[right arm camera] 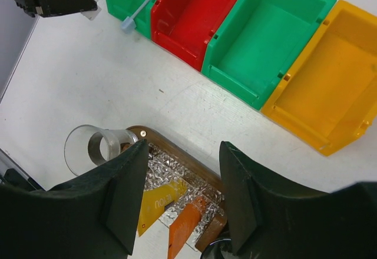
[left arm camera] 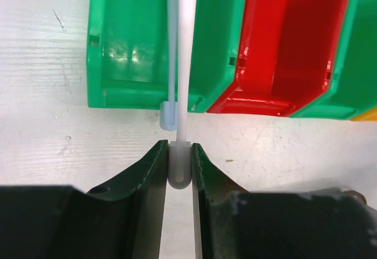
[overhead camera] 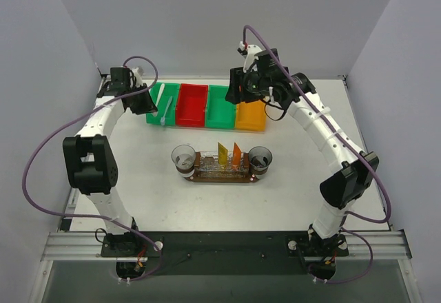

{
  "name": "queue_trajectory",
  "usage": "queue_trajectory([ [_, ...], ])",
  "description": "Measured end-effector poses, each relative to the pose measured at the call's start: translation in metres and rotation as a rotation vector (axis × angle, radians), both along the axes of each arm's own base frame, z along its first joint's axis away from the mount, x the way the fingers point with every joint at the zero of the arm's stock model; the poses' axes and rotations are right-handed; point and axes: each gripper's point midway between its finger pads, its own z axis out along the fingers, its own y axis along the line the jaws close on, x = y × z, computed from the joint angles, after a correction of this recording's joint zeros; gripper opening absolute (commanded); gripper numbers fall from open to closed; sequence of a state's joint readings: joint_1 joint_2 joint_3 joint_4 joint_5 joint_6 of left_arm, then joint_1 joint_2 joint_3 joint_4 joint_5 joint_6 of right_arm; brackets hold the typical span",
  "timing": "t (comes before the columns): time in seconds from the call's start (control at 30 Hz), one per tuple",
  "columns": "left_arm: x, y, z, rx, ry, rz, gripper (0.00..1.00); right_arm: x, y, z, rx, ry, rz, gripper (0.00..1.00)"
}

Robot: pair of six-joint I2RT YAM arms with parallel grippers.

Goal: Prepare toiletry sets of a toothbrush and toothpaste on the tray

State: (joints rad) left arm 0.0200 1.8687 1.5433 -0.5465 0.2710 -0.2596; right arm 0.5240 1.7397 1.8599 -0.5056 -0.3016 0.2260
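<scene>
My left gripper (left arm camera: 179, 160) is shut on the rounded end of a white toothbrush (left arm camera: 187, 53), whose handle runs out over the leftmost green bin (left arm camera: 118, 41). A second, pale bluish toothbrush (left arm camera: 169, 65) lies beside it, its end overhanging the bin's front rim. Both toothpaste tubes stand on the dark-brown tray (overhead camera: 207, 177) in a clear holder, the yellow one (overhead camera: 222, 153) to the left of the orange one (overhead camera: 236, 153). My right gripper (right arm camera: 179, 194) hangs open and empty high above the tray (right arm camera: 180, 159), with the yellow tube (right arm camera: 156, 203) and orange tube (right arm camera: 188, 229) below it.
A clear cup stands at each end of the tray, one on the left (overhead camera: 183, 157) and one on the right (overhead camera: 260, 158). Behind the tray is a row of bins: green, red (overhead camera: 192, 105), green (overhead camera: 222, 107) and orange-yellow (overhead camera: 251, 115).
</scene>
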Motion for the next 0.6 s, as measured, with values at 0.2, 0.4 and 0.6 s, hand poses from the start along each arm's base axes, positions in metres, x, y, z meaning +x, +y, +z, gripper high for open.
queue_trajectory([
  [0.2,-0.023,-0.013,0.027,-0.052,0.010,-0.034,0.00,0.008,0.008,0.015,-0.001,-0.057,0.054,0.47],
  [0.4,-0.057,-0.048,0.044,-0.123,0.089,-0.149,0.00,0.006,0.019,0.037,-0.001,-0.153,0.163,0.50],
  [0.6,-0.087,-0.086,0.073,-0.195,0.112,-0.273,0.00,-0.011,0.043,0.041,-0.065,-0.260,0.337,0.51],
])
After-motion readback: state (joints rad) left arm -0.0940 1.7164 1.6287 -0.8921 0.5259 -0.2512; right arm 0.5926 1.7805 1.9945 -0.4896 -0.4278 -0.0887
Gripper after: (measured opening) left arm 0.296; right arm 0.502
